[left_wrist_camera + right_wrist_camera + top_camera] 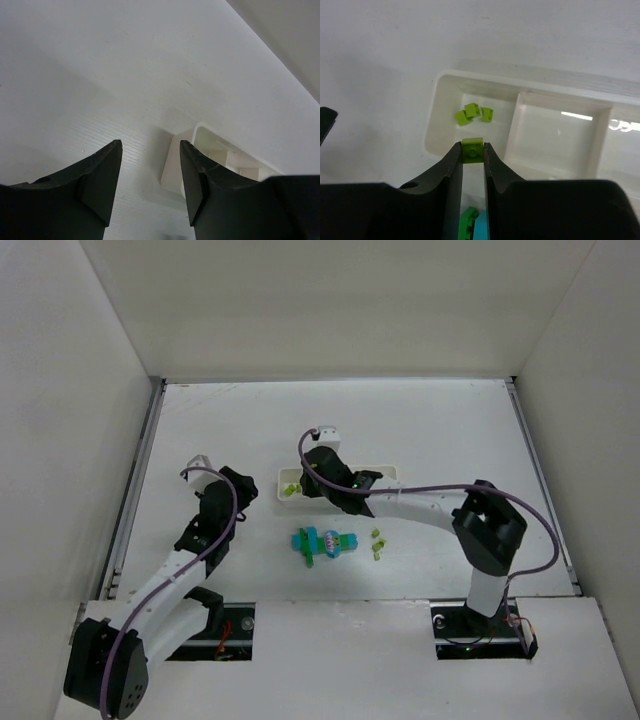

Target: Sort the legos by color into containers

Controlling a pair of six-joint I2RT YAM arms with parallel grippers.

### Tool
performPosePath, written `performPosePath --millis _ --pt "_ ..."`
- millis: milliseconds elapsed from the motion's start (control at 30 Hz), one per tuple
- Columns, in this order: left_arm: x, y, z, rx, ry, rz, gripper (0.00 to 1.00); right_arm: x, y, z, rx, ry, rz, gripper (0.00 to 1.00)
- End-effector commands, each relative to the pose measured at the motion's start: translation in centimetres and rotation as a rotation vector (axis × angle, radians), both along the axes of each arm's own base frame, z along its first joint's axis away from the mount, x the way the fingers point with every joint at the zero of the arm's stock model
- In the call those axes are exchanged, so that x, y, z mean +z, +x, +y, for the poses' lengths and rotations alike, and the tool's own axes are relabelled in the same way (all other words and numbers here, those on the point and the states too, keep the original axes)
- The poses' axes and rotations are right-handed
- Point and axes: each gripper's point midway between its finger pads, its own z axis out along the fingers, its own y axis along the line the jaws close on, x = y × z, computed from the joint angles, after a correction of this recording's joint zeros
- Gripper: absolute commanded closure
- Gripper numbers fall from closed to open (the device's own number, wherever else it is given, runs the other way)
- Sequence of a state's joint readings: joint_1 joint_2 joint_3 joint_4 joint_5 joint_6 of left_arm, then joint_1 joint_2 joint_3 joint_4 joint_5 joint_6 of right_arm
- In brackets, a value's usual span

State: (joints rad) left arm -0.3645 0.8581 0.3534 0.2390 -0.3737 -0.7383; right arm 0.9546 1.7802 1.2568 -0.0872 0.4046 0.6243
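In the right wrist view my right gripper (473, 148) is shut on a small yellow-green lego (472, 150), held over the near wall of the left compartment of the white tray (445, 85). Three yellow-green legos (472, 112) lie in that compartment. Below the fingers shows the green and cyan cluster (470, 225). From above, the right gripper (312, 480) hangs over the tray (284, 483), with the cluster (322, 542) in front of it. My left gripper (150, 145) is open and holds nothing, just left of the tray's end (175, 165).
A few loose yellow-green legos (377, 544) lie right of the cluster. The right arm (420, 505) stretches across the tray's middle and right part. The left gripper (243, 490) sits left of the tray. White walls enclose the table.
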Motion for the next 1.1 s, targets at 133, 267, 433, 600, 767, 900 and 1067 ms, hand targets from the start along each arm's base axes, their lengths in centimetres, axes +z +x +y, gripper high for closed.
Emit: performPosePath --millis 133,267,433,600,767,900,1067 --pt "0.1 -0.1 0.0 0.005 -0.010 -0.007 0.53 0.8 1.3 3.6 0.066 0.035 -0.019 0.70" --pt "0.0 0.1 -0.2 0.001 -0.010 -0.004 0.53 4.0 0.4 1.6 0.052 0.087 -0.069 0.52" --pt "0.8 0.5 -0.7 -0.010 -0.014 -0.017 0.52 4.3 -2.8 -4.8 -0.012 0.079 -0.098 0.54" --pt "1.0 0.7 -1.2 -0.022 -0.006 -0.019 0.52 -2.8 -7.2 -13.9 -0.152 -0.042 0.008 0.68" --pt "0.2 1.1 -1.3 -0.024 0.008 0.004 0.52 -7.0 -9.9 -17.2 -0.165 -0.118 0.095 0.57" --pt "0.4 1.0 -1.4 -0.027 0.013 0.004 0.52 -7.5 -10.0 -16.4 -0.154 -0.133 0.105 0.46" --pt "1.2 1.0 -1.3 -0.027 0.016 -0.007 0.52 -8.8 -9.3 -15.6 -0.141 -0.185 0.114 0.49"
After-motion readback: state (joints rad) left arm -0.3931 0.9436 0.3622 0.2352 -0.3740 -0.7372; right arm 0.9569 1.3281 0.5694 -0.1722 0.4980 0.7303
